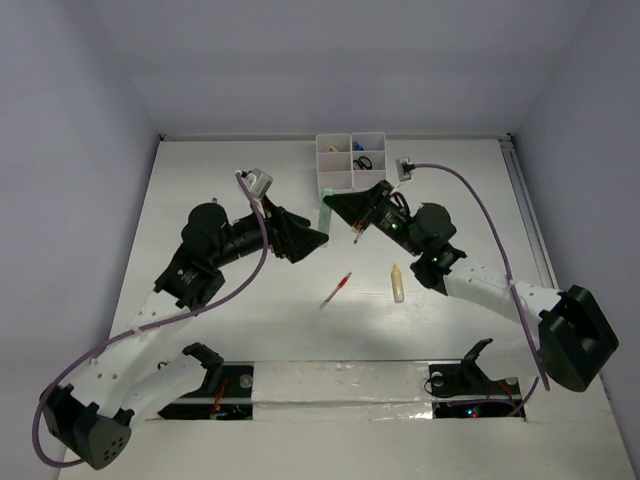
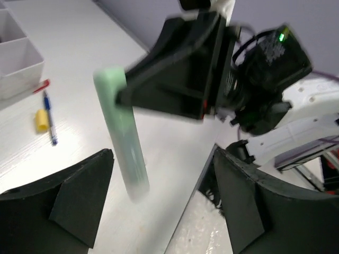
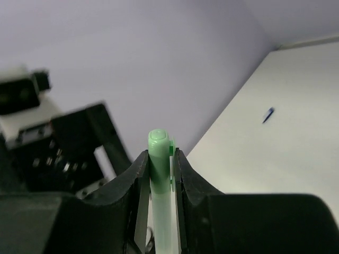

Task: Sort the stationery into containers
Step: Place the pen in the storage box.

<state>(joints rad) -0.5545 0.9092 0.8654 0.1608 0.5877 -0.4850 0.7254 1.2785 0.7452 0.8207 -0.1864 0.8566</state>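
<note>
top: overhead, whole table (image 1: 200, 200); left wrist: close, low across table; right wrist: closest, tilted up; shared: pale-green marker (image 2: 124, 143)

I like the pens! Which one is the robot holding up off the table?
The pale-green marker, clamped in the right gripper. The red pen and the cream marker lie loose on the table.

I see a white table (image 1: 200, 170) boxed in by plain pale walls: far wall (image 1: 330, 60), left wall (image 1: 60, 200) and right wall (image 1: 600, 150). The light is even.
</note>
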